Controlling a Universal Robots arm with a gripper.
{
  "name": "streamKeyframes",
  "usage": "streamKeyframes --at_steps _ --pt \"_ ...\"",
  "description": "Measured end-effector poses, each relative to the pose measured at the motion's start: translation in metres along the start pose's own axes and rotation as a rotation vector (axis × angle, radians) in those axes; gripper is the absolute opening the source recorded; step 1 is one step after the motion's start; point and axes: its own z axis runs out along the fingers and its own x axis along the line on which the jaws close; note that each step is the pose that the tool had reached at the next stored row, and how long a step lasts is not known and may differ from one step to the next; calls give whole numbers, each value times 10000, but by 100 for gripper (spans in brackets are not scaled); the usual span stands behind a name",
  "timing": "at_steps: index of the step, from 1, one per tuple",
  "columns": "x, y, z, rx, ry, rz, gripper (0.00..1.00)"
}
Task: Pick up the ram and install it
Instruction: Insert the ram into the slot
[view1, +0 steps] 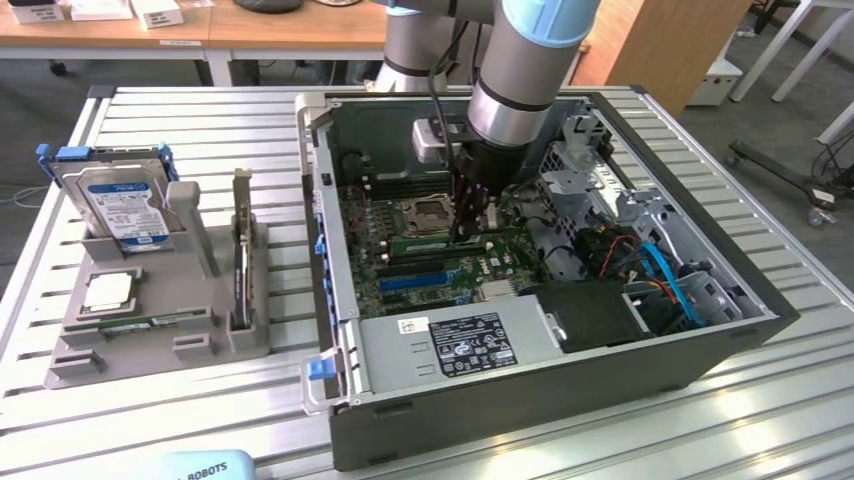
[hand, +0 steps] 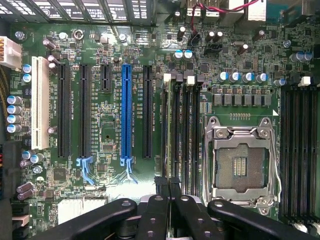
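Listing what we see: gripper (view1: 470, 238), fingers (hand: 161, 189) pressed together, over memory slots (hand: 182, 130) inside the case (view1: 534, 410); ram (view1: 150, 322) lying in grey tray (view1: 80, 366), tabletop (view1: 200, 130).

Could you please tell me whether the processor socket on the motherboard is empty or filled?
Empty: the processor socket shows bare contacts inside its metal frame, no chip seated.

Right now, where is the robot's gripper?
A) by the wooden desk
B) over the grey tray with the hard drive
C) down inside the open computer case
C: the gripper reaches down inside the computer case, close above the motherboard beside the processor socket, well apart from the grey tray.
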Motion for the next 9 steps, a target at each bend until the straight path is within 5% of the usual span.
streamKeyframes --at_steps 9 --pt "0 -15 0 0 -1 0 11"
